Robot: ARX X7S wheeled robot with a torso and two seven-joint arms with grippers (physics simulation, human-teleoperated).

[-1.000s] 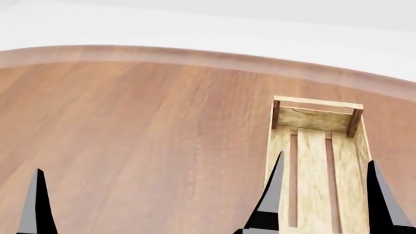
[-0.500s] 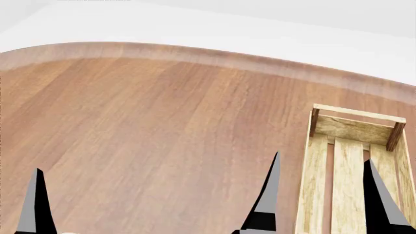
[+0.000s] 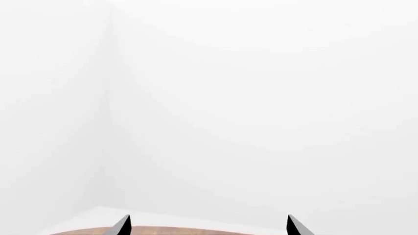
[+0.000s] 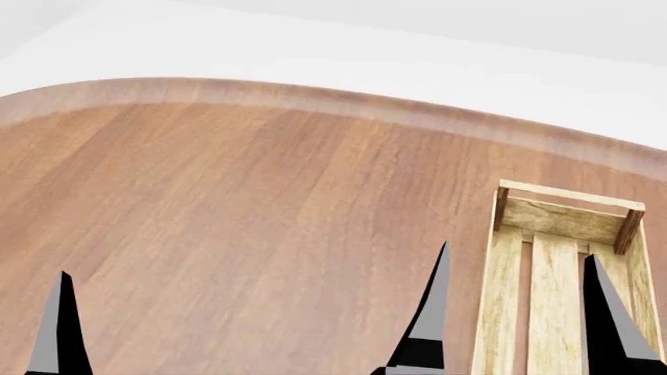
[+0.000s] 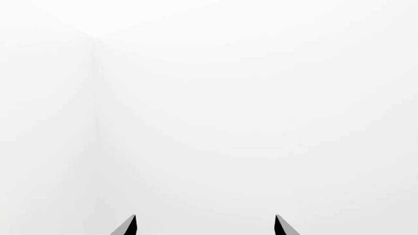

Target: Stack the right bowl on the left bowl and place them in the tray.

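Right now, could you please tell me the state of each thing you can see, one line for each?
tray: upright on the table, nothing visible inside it; its near end is cut off by the picture edge.
table: bare wood, no bowl in view.
left gripper: open, holding nothing, pointing at the white wall.
right gripper: open, holding nothing, pointing at the white wall.

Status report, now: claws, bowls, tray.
Both claws open, empty, pointing at blank wall. Tray on the table, far end bare, rest cut off. No bowls in any view. Nothing in the way.
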